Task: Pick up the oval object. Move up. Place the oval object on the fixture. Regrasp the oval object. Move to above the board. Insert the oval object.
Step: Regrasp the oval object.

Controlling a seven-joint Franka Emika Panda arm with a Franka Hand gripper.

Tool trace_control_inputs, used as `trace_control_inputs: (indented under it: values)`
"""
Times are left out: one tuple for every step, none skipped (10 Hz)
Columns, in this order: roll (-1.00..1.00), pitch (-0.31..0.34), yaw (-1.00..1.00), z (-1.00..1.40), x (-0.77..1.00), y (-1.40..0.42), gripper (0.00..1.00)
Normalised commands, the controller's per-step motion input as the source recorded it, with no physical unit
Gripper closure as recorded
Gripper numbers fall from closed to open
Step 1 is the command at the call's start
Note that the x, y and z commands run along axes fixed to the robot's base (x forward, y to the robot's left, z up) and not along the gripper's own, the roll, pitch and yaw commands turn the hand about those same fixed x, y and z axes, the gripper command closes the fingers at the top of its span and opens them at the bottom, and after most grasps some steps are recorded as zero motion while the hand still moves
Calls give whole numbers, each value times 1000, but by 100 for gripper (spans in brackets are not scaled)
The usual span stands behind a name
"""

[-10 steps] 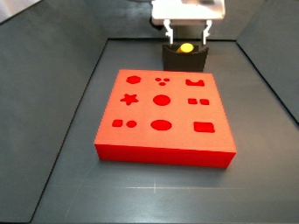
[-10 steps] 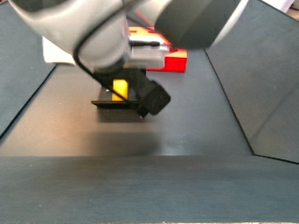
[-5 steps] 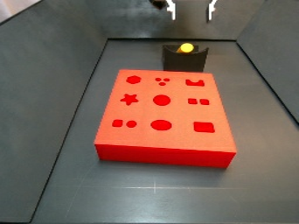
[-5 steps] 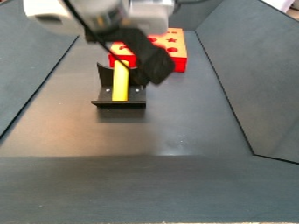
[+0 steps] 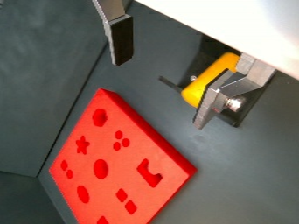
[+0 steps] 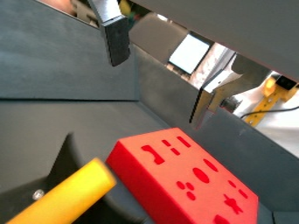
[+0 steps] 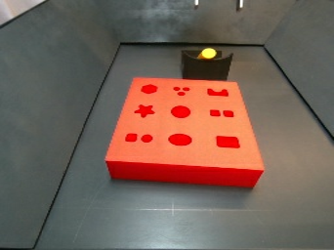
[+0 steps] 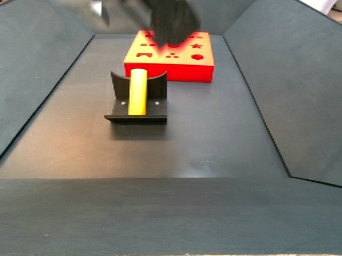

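In a wrist view the gripper (image 5: 176,74) hung spread and empty above the oval object (image 5: 209,77), which lay in the fixture (image 5: 240,112) beside the board (image 5: 117,175). In a side view only fingertips (image 7: 239,5) showed, cut off; the peg sat below. In another side view, a blurred shape, probably the gripper (image 8: 170,17), hovered beyond the peg.

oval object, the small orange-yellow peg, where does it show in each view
Wrist view: the small orange-yellow oval peg lies behind one silver finger of the open gripper.
Wrist view: its rounded end fills a near corner, beside the flat red board.
Side view: a yellow dot atop the dark notched fixture, gripper above, nearly out of frame.
Side view: it lies lengthwise in the fixture.
Shared landmark: the red board.
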Motion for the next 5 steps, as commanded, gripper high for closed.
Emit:
trace_control_inputs:
  values:
    - [1000,31,33,347,-105,-388,0]
    - [1000,29,33,32,-46,-106,0]
    - [1000,30,33,-17,-27,-24,0]
    - [1000,30,33,-8,-9,-5,0]
    - [1000,29,33,1,-16,-14,0]
